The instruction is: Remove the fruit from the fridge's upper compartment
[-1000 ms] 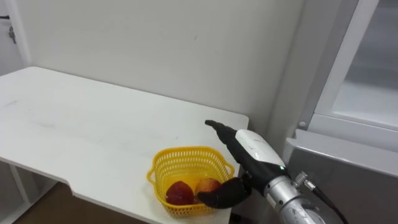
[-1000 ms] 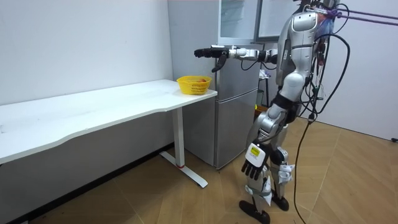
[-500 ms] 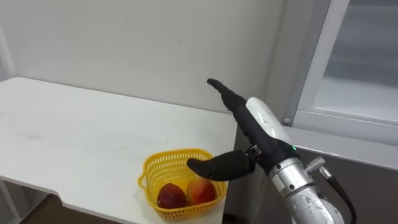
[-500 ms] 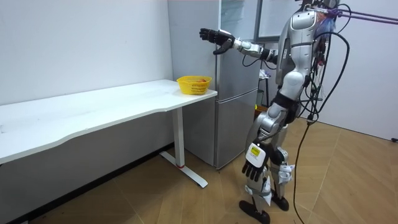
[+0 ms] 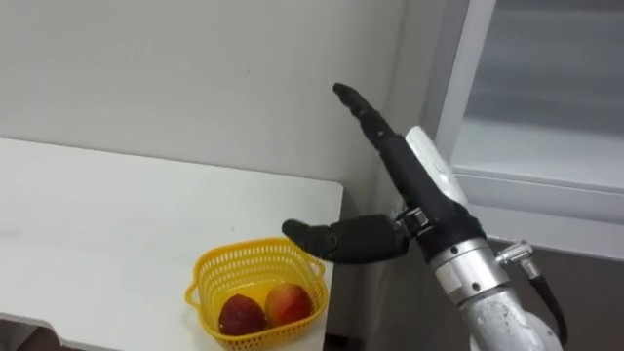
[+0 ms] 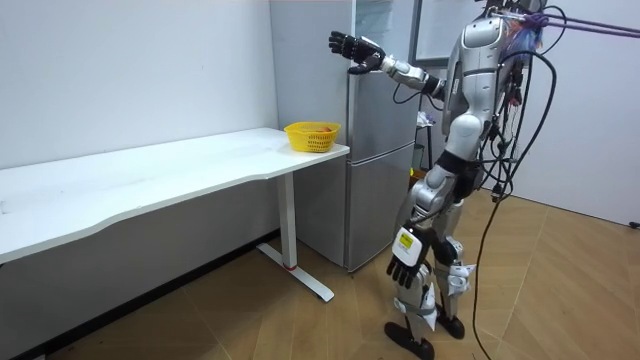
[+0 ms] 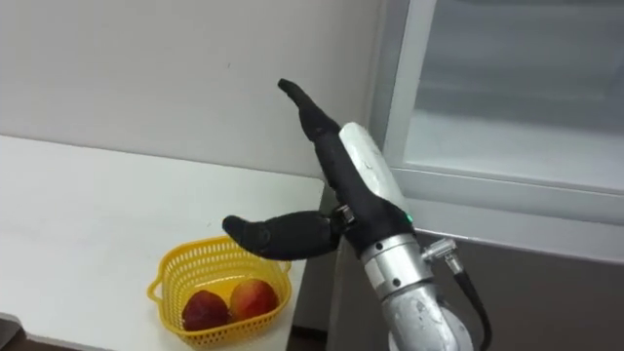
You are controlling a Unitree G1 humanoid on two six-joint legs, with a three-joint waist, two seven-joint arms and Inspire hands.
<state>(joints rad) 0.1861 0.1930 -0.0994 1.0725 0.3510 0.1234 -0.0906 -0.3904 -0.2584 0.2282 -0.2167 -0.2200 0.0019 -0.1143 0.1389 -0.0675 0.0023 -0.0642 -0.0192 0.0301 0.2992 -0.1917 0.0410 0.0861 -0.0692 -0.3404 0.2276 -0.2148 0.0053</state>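
The right robot hand [image 5: 414, 195] is up beside the fridge [image 5: 546, 146], fingers straight, thumb spread, holding nothing. At its 7 o'clock, two fruits [image 5: 240, 315] lie in a yellow basket [image 5: 207, 276] on the worktop [image 5: 117, 224]. The left robot hand [image 6: 404, 269] hangs relaxed by the thigh.

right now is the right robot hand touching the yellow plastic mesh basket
Apart. The room view shows the right robot hand open, up by the grey fridge, with a plain gap down to the yellow plastic mesh basket.
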